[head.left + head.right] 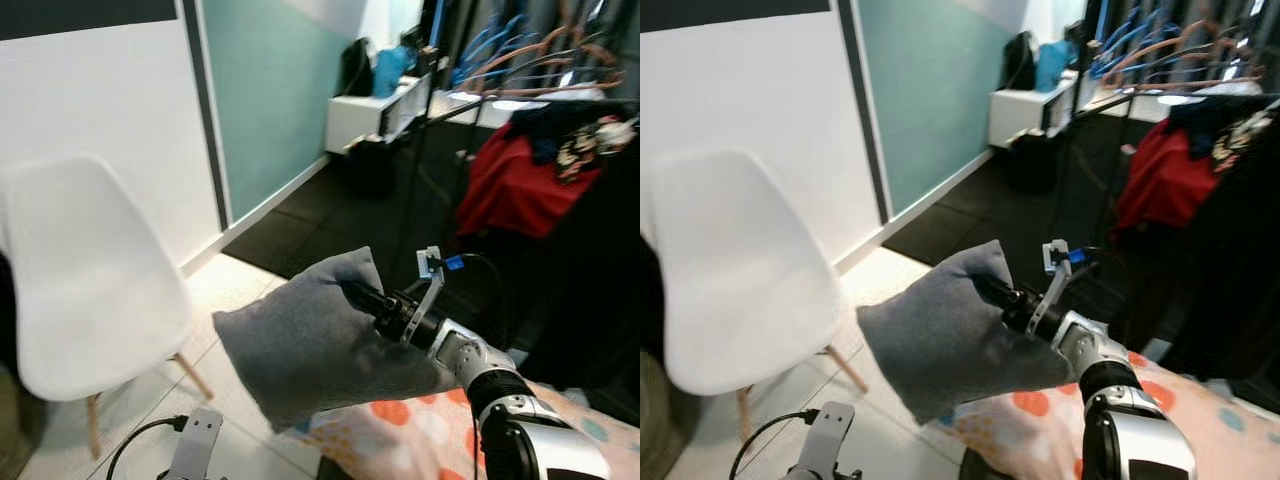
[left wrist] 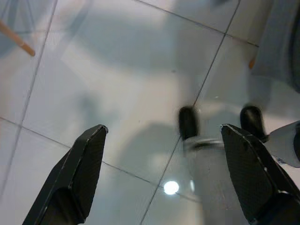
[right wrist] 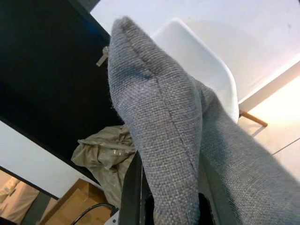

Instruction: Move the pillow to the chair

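One grey woven-fabric pillow (image 1: 305, 345) is held in the air, clamped at its right edge by the right gripper (image 1: 362, 296), whose black fingers are closed into the fabric. The pillow is plump and roughly square, with a stitched seam along its edge and a coarse weave, clear in the right wrist view (image 3: 164, 122). It hangs above the pale tiled floor (image 1: 250, 440), to the right of the white moulded plastic chair with wooden legs (image 1: 85, 290) and apart from it; the chair seat carries nothing. Just below and behind the pillow lies a large spread cloth, cream with orange and blue spots (image 1: 400, 435).

The left gripper (image 2: 164, 183) is pointed down at the floor tiles with its two black fingers wide apart, nothing between them. Its silver housing is seen low in the head view (image 1: 195, 445), with a black cable beside it.

Further back, a red cloth (image 1: 520, 185) is draped over a dark rack, and a white low cabinet (image 1: 370, 115) carries a black bag and a blue item.
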Controlling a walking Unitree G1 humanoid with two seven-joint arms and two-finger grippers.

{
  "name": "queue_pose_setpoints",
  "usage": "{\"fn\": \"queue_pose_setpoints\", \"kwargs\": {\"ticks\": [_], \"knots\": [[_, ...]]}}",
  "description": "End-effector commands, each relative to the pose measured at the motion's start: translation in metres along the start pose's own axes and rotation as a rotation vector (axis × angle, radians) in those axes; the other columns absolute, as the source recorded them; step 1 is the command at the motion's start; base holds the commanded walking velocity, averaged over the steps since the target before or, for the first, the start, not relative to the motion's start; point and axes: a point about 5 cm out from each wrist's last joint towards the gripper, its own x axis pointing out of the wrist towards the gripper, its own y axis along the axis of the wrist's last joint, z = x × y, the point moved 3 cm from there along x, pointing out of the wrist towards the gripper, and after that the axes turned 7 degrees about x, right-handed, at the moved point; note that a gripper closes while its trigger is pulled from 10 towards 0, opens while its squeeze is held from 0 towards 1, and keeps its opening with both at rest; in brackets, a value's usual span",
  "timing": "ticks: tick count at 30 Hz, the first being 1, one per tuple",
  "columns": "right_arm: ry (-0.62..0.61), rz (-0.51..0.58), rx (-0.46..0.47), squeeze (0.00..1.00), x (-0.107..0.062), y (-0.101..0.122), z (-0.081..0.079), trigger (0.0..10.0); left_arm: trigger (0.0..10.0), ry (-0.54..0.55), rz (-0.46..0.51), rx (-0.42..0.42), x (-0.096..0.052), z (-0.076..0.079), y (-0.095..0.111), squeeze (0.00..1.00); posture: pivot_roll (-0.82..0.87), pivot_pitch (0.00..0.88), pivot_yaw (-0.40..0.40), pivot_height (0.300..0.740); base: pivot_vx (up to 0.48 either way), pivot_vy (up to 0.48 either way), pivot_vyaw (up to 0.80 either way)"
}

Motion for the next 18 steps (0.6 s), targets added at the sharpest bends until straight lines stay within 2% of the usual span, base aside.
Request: {"fn": "queue_pose_setpoints", "kwargs": {"ticks": [1, 10, 18], "knots": [[0.064, 0.026, -0.034, 0.00, 0.0091, 0.0104, -0.0110, 10.0, 10.0, 0.007, -0.013, 0.013, -0.0006, -0.0031, -0.0049, 0.00, -0.16, 0.000, -0.065, 0.702, 0.000, 0.000, 0.77], [0.068, 0.020, -0.029, 0.00, 0.0085, 0.0077, -0.0108, 10.0, 10.0, 0.005, -0.010, 0.017, -0.0007, -0.0028, -0.0054, 0.00, -0.16, 0.000, -0.062, 0.702, 0.000, 0.000, 0.77], [-0.003, 0.030, -0.028, 0.00, 0.0077, 0.0025, -0.0030, 10.0, 10.0, 0.008, -0.007, 0.020, -0.0009, -0.0038, -0.0060, 0.00, -0.15, 0.000, -0.059, 0.702, 0.000, 0.000, 0.77]]}}
